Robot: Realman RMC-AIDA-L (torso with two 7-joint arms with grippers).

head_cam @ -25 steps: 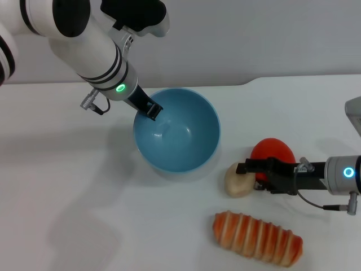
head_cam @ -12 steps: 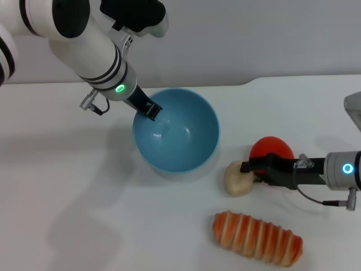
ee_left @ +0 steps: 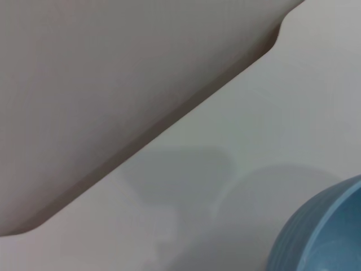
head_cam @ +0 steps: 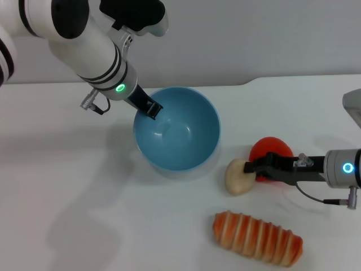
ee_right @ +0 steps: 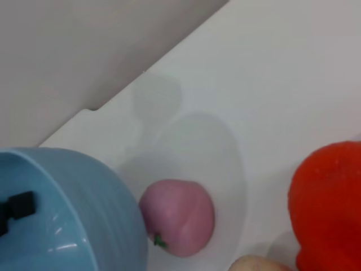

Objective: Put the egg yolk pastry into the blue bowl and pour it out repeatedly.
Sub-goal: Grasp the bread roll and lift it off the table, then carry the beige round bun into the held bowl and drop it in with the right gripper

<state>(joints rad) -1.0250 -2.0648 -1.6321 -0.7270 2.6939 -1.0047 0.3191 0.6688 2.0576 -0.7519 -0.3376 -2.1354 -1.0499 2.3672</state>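
Note:
The blue bowl [head_cam: 186, 135] stands mid-table, and its outer wall shows in the left wrist view [ee_left: 324, 231] and the right wrist view [ee_right: 73, 214]. My left gripper [head_cam: 150, 108] is shut on the bowl's far left rim, and one black finger [ee_right: 17, 204] shows inside the rim. The egg yolk pastry [head_cam: 237, 176], a pale beige lump, lies to the right of the bowl, with only its top visible in the right wrist view [ee_right: 256, 264]. My right gripper [head_cam: 251, 166] reaches in from the right and is closing on the pastry's right side.
A red fruit [head_cam: 272, 150] [ee_right: 330, 203] sits just behind my right gripper. An orange-striped bread loaf [head_cam: 256, 237] lies near the front edge. A pink ball with a green mark [ee_right: 177, 217] rests against the bowl's outer wall. The table's back edge [ee_left: 186, 118] meets the grey wall.
The right gripper's tip has drawn back a little to the right on the pastry, and the pastry has shifted slightly up and stands taller. The left arm and bowl have not moved.

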